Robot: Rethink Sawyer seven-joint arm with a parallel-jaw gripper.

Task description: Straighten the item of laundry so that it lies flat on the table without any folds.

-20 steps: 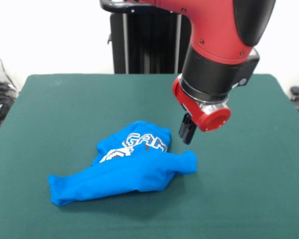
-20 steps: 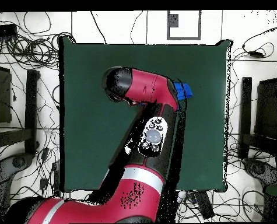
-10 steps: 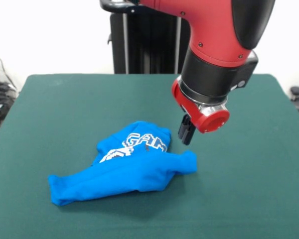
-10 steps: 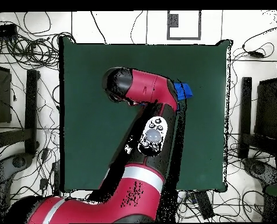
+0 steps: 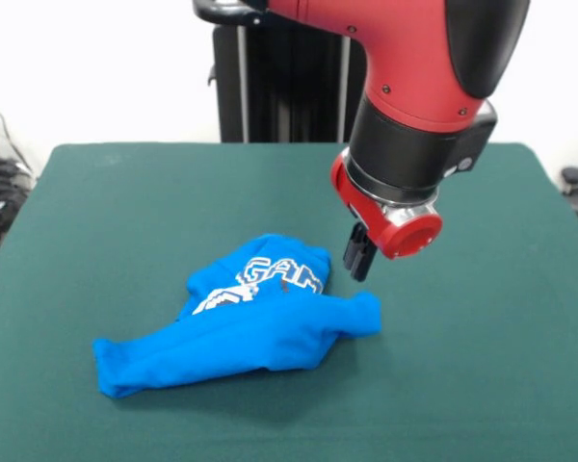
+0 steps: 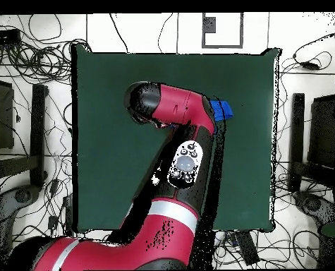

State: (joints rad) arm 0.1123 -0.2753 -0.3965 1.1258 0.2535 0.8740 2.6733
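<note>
The item of laundry (image 5: 250,322) is a bright blue garment with white lettering. It lies crumpled and folded on the green table (image 5: 116,202), left of centre and towards the near side in the front view. My gripper (image 5: 358,260) hangs from the red arm just above the garment's right end, close to the lettering and apart from the cloth. It holds nothing. In the overhead view the arm covers most of the garment; only a blue corner (image 6: 222,109) shows beside the arm. The gripper is hidden there.
The black pedestal (image 5: 279,77) stands behind the table's far edge. Cables and stands (image 6: 29,141) lie on the floor round the table (image 6: 113,106) in the overhead view.
The arm has drifted very slightly left and down in the front view. The garment has not moved.
</note>
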